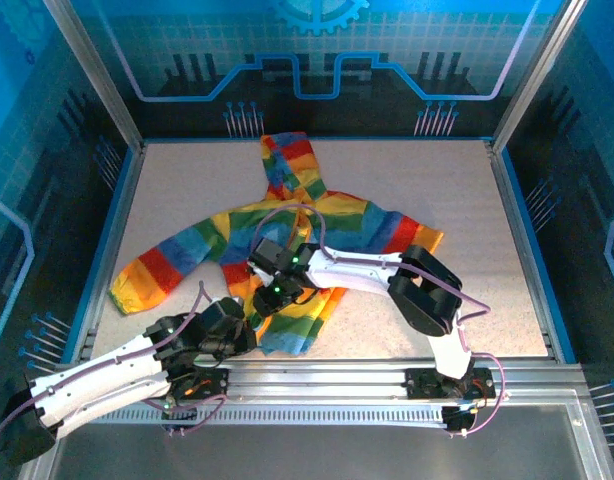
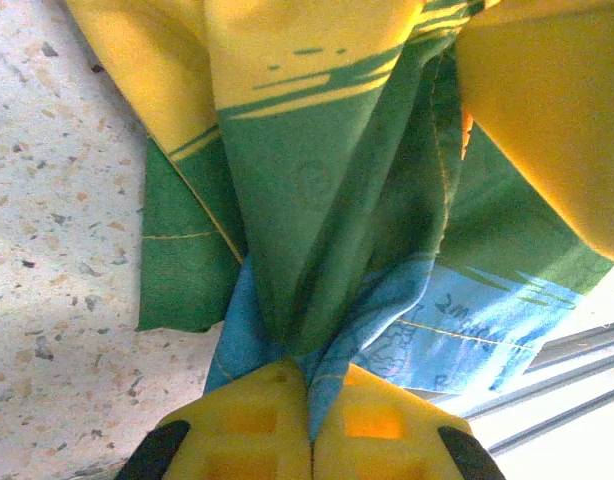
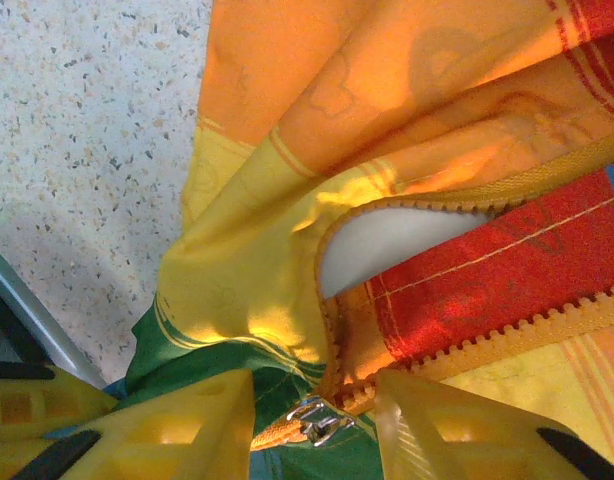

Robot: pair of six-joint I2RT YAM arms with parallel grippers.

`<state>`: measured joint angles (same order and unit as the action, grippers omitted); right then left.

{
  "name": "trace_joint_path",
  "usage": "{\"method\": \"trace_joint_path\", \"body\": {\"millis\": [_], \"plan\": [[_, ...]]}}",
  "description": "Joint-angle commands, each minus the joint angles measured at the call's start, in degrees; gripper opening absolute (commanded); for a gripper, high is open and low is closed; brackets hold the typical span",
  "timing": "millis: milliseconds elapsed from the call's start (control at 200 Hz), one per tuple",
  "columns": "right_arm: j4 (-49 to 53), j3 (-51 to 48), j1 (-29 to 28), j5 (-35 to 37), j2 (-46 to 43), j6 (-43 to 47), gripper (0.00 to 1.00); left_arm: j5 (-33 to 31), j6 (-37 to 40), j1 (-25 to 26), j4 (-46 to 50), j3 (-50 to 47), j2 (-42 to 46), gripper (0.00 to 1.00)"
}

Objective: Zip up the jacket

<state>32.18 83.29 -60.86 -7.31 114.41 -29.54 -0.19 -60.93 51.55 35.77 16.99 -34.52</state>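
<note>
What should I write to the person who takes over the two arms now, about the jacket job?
Left gripper: shut on the bottom hem of the jacket, which lies on the table, hood away from the arms.
Right gripper: open, one finger on each side of the zipper pull.
Done: hem held, pull reached.
Still to do: grip the pull and draw it up; zipper teeth above it are apart, white lining showing.

I count one small rainbow-striped hooded fabric jacket [image 1: 287, 235], with one hood [image 1: 289, 160], two sleeves and one small silver metal zipper pull [image 3: 313, 420]. There is one pale speckled tabletop [image 1: 437, 190]. I have two white-and-black arms, and so two yellow-fingered plastic grippers: one left gripper [image 2: 312, 388], one right gripper [image 3: 317, 398].
</note>
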Motion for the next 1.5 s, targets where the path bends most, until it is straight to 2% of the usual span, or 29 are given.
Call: {"method": "trace_joint_path", "body": {"millis": [0,205,435,545,1061,1496], "plan": [[2.83,1.72,-0.84,1.59,1.96,0.45,0.38,0.51,1.64,0.39,2.36,1.66,-0.27,0.00],[3.32,1.80,-0.79,2.67,2.09,0.36,0.31,0.51,1.73,0.35,2.45,1.66,-0.21,0.00],[2.37,-0.07,-0.66,4.02,-0.55,-0.34,0.07,0.41,1.96,0.36,2.55,1.57,-0.22,0.00],[1.94,-0.87,-0.31,4.06,-1.42,-1.08,0.00,0.20,2.01,0.37,3.03,1.55,-0.27,0.00],[-8.43,-10.14,5.79,3.15,-8.08,-5.78,0.00,-0.03,1.25,0.33,7.38,1.65,4.28,0.00],[-1.68,0.72,8.24,13.44,-1.61,3.47,0.00,1.34,2.67,0.39,5.20,3.25,4.44,0.00]]}}
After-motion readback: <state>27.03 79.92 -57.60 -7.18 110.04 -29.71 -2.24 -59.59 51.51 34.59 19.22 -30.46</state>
